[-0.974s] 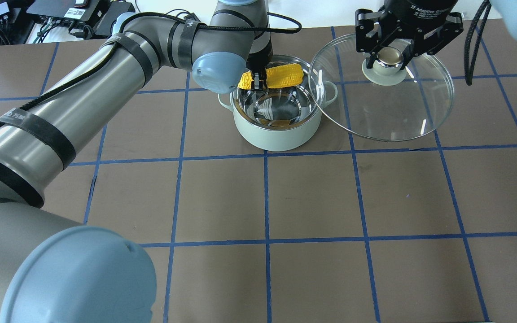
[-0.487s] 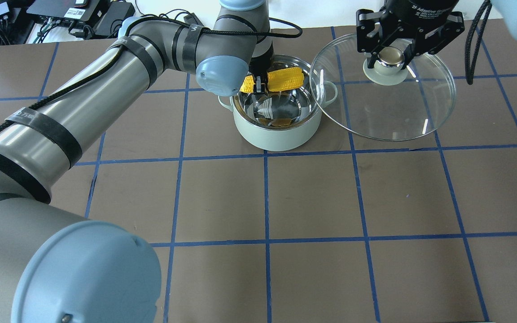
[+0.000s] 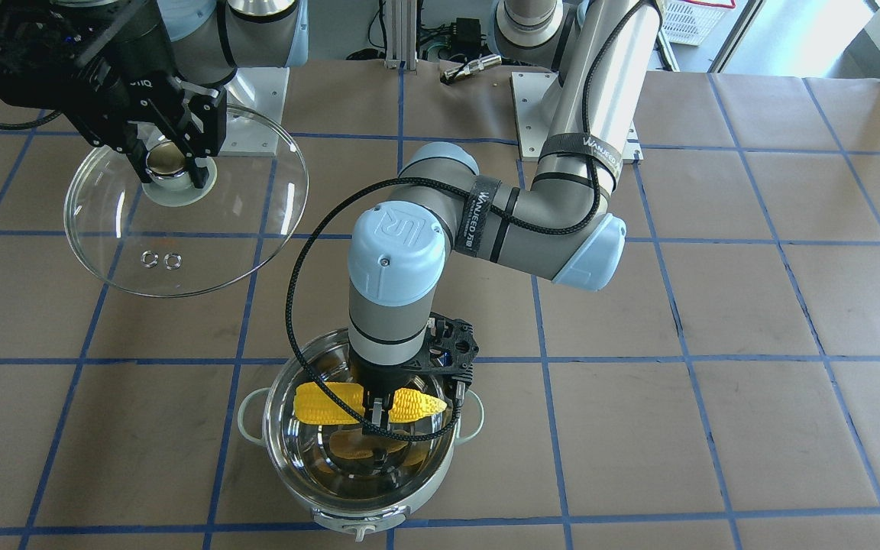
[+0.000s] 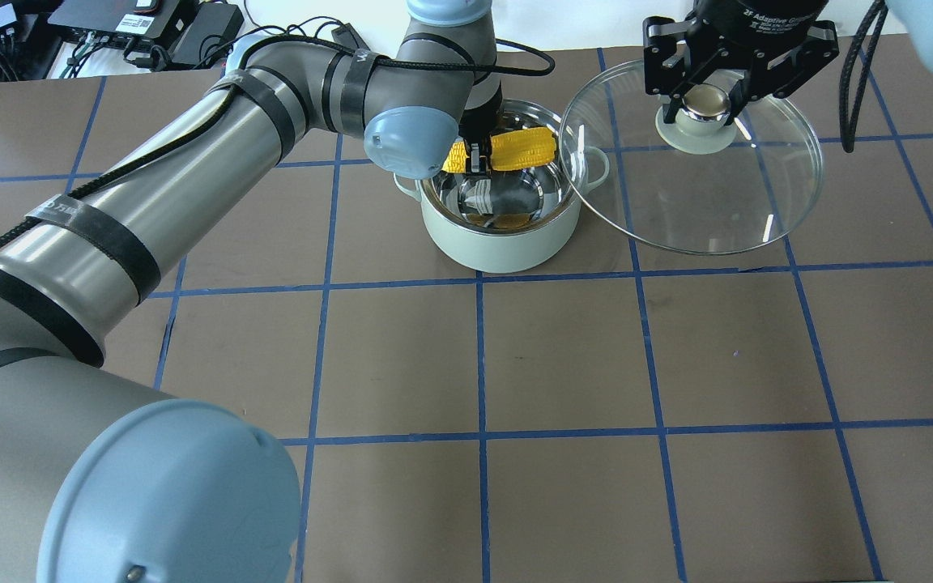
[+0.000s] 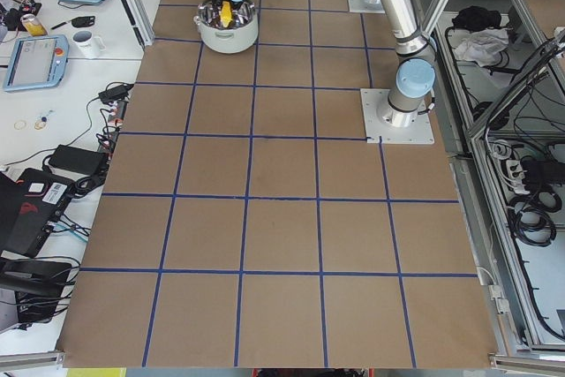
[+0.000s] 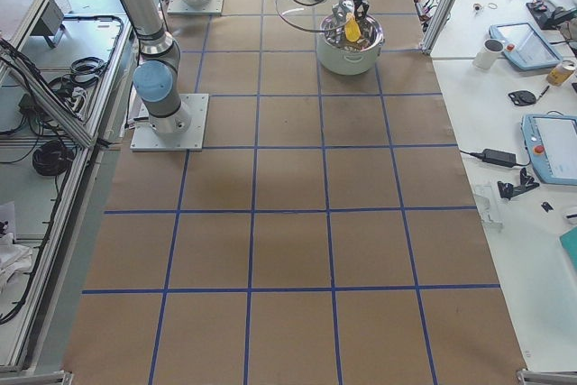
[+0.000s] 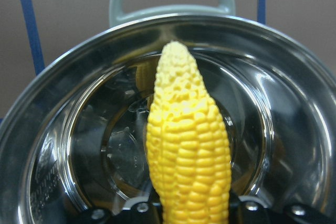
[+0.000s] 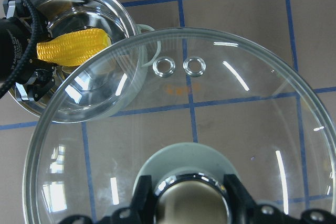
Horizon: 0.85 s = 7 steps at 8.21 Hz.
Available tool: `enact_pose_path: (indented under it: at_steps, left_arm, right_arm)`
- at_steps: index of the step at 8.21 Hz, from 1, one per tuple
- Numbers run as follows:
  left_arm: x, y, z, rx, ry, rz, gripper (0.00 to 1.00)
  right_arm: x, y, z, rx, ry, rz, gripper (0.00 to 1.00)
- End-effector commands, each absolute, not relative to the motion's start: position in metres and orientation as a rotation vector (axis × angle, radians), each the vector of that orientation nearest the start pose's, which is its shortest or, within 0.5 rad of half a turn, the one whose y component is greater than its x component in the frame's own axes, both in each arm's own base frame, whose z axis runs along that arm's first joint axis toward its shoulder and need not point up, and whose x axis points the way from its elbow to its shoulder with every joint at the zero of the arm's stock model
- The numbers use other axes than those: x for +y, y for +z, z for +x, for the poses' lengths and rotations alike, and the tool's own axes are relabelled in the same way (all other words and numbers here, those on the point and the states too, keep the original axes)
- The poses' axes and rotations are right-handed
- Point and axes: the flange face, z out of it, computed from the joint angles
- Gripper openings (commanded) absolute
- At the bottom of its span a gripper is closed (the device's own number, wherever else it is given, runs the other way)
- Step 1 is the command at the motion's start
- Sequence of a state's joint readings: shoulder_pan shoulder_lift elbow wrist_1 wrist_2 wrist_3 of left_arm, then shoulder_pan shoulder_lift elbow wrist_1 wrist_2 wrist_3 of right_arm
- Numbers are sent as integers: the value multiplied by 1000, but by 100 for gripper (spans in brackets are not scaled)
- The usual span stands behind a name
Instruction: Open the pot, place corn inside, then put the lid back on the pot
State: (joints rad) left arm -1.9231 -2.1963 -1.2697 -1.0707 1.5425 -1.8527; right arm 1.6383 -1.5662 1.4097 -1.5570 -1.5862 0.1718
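Yellow corn cob (image 4: 519,149) poised over the open pot (image 4: 499,247)

The left tool (image 4: 475,159) is clenched on the corn cob, level just above the pot's mouth. To the pot's right, the right tool (image 4: 705,104) grasps the glass lid (image 4: 701,202) by its knob, clear of the desk (image 4: 564,356).
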Motion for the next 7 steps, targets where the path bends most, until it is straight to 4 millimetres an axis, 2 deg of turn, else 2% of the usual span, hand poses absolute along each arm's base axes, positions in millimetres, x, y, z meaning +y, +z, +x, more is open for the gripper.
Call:
enact_pose_path:
  at_steps: [1, 2, 3, 6, 7]
  left_arm:
    - [-643, 301, -383, 2416, -102, -2255, 61]
    - [-642, 304, -383, 2417, -108, -2259, 94]
    - [-641, 306, -382, 2420, -110, -2259, 100]
    - [-639, 325, -380, 2431, -129, -2279, 100]
    - [-635, 350, -375, 2443, -146, -2315, 100]
  right_arm:
    - [-492, 564, 165, 3130, -226, 165, 5]
    - [-492, 564, 165, 3130, -226, 165, 5]
    - [-492, 564, 165, 3131, -223, 165, 5]
    - [-492, 564, 165, 3130, -226, 165, 5]
    - [-493, 564, 164, 3130, -228, 168, 5]
